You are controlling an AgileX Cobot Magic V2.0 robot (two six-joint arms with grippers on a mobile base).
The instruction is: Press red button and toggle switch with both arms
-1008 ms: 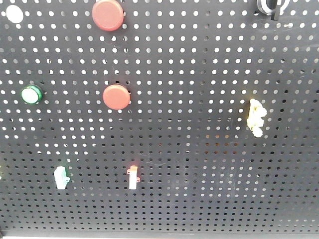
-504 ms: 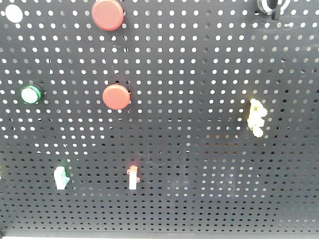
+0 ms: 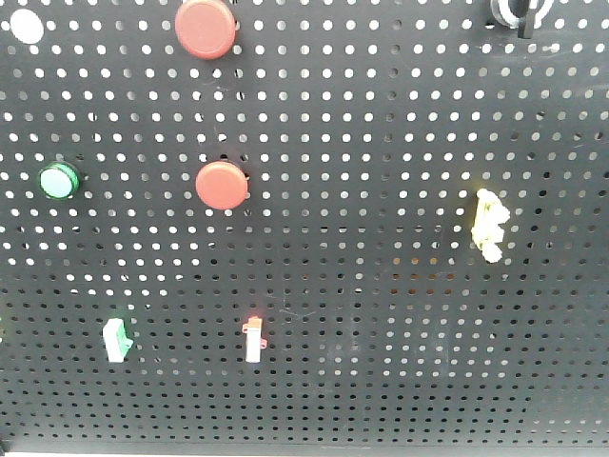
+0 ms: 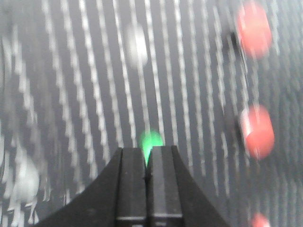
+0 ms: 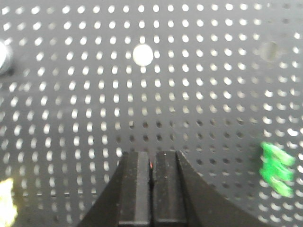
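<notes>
My left fingers (image 4: 132,189) and right fingers (image 5: 137,189) pressed together, the left aimed at the green button (image 4: 151,142) — I may miss the red button (image 4: 257,130) at mid-right.

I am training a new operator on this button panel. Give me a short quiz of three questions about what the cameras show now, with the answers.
1. True or false: the left pincer and the right pincer both have their jaws shut together.
2. In the front view, what colour is the toggle switch farthest right on the pegboard? A green, B yellow, C red.
3. Fill in: the front view shows ___ round red buttons.
Key: 1 true; 2 B; 3 two.
</notes>
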